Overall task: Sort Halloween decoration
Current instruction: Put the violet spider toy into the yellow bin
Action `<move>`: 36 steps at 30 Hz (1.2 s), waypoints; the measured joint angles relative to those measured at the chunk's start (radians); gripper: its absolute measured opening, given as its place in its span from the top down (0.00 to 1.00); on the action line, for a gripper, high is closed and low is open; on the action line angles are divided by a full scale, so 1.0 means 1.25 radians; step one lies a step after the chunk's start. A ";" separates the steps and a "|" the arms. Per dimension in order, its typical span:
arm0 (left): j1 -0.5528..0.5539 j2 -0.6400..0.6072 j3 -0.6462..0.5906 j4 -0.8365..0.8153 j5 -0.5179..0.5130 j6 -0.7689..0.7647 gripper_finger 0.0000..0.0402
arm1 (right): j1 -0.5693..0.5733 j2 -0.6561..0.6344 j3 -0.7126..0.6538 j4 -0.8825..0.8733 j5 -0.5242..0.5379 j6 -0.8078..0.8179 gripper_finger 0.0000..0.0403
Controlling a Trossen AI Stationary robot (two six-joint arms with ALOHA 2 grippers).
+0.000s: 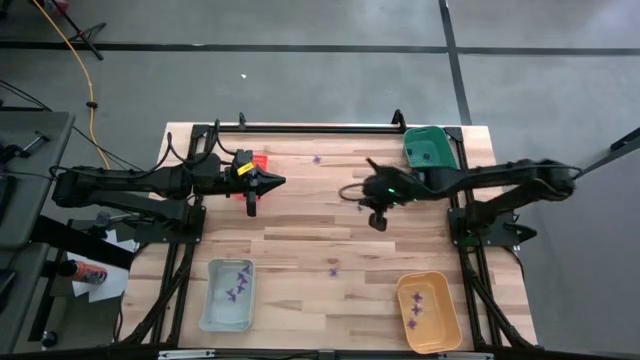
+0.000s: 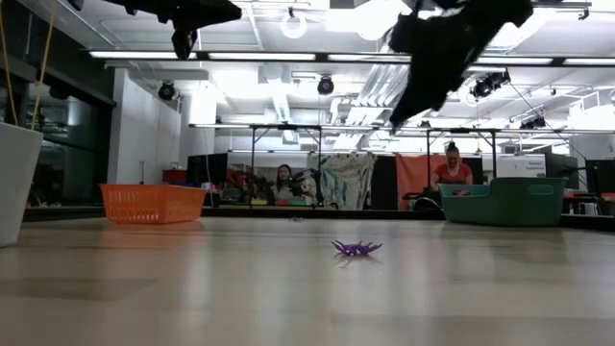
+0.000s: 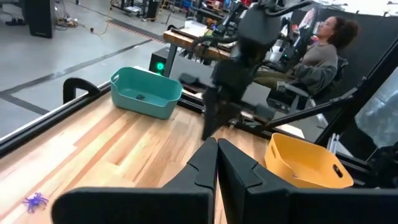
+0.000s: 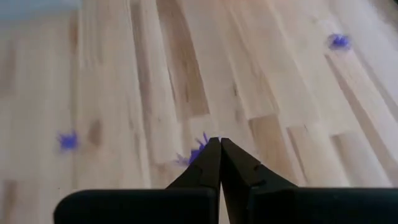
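1. The right claw [image 4: 219, 144] is closed, its tips together over the middle of the worktop [image 1: 300, 235], with a purple spider piece [image 4: 194, 153] showing just at the tips; whether it is pinched or merely behind them I cannot tell.
2. The left claw [image 3: 217, 149] is also closed and empty, hanging near the red tray [image 1: 262, 160] at about ten o'clock on the worktop.
3. The step in hand looks like a pick-up of one purple piece; next it would need carrying to a tray (probably one already holding purple pieces).
4. Loose pieces lie apart on the bare wood: one [image 1: 334, 270] at about six o'clock of centre, another [image 1: 317, 158] toward twelve.
5. The pale blue tray [image 1: 228, 296] at seven and the orange tray [image 1: 428, 311] at five both hold purple pieces; the green tray [image 1: 430, 146] sits at one.
6. Beyond the pale planked worktop is a lit workshop with seated people.
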 joint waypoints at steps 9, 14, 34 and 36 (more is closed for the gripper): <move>0.000 0.000 0.000 0.002 0.000 0.044 1.00 | 0.040 -0.143 -0.130 0.363 0.111 0.111 1.00; 0.000 0.005 0.000 0.002 -0.002 0.075 1.00 | 0.024 -0.131 -0.074 0.427 0.129 0.047 1.00; 0.000 0.027 0.000 0.014 -0.010 0.094 1.00 | 0.014 -0.128 -0.039 0.434 0.129 0.011 1.00; 0.000 0.027 0.000 0.014 -0.010 0.094 1.00 | 0.014 -0.128 -0.039 0.434 0.129 0.012 1.00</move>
